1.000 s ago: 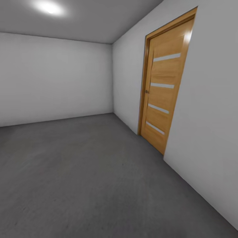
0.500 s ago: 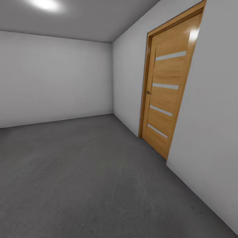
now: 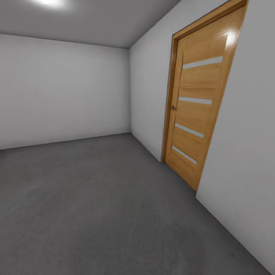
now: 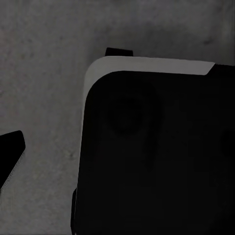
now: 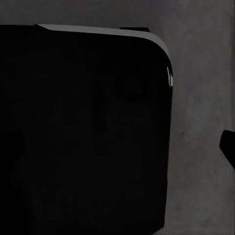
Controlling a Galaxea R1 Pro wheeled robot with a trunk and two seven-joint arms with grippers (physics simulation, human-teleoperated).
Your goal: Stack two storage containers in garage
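I'm looking into the garage: dark grey rough floor point(image 3: 95, 214), white-grey walls point(image 3: 65, 91), a wooden door point(image 3: 198, 107) with pale strips on my right. Both wrist cameras face the floor past a black rounded body point(image 4: 156, 156). I cannot tell either tool's opening.

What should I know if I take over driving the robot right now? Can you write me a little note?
Grippers: whether either one is open or shut cannot be told. Each wrist view looks down past a dark rounded robot part at grey ground.
Place: a bare room with a dark grey floor, white walls and a closed wooden door on the right; this fits the garage.
Containers: no orange-red container can be seen, on the floor ahead or in the wrist views.
Done: nothing stacked that can be seen here.
Left: find both containers, set one on this floor, stack the other on it.
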